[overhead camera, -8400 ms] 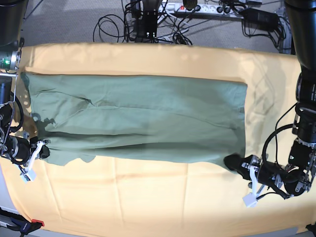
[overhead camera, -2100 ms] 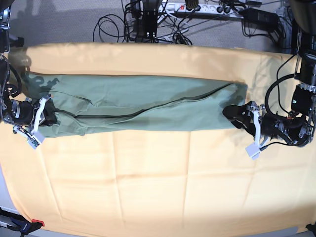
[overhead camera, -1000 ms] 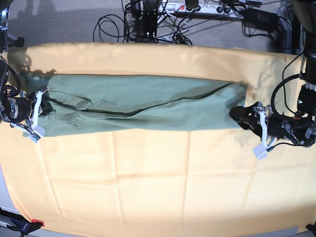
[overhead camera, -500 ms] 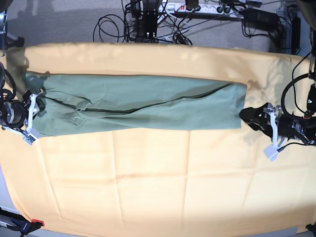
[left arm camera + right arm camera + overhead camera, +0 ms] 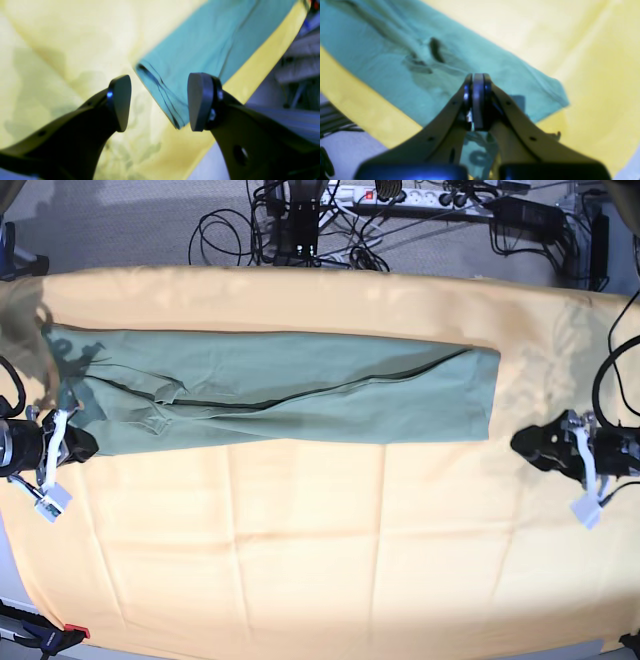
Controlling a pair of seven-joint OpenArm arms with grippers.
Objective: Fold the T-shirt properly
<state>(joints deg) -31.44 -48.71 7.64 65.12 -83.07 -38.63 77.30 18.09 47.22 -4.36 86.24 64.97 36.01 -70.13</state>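
Observation:
The sage-green T-shirt [image 5: 280, 390] lies on the yellow-orange cloth [image 5: 300, 550], folded lengthwise into a long flat band running left to right. My left gripper [image 5: 528, 443] sits just off the shirt's right end, apart from it. In the left wrist view this gripper [image 5: 158, 102] is open, and the shirt's layered end edge [image 5: 162, 100] shows in the gap beyond the fingers. My right gripper [image 5: 80, 443] is by the band's lower left corner. In the right wrist view it [image 5: 478, 100] is shut with its pads pressed together over the T-shirt [image 5: 382, 57], holding nothing visible.
The yellow-orange cloth [image 5: 595, 62] covers the whole table. Beyond the far edge, cables [image 5: 300, 230] and a power strip [image 5: 420, 195] lie on the floor. A small red item [image 5: 75, 632] sits at the front left corner.
Both grippers have drawn back from the shirt's ends: the left one outward to the right, the right one toward the front edge. The shirt has stayed put.

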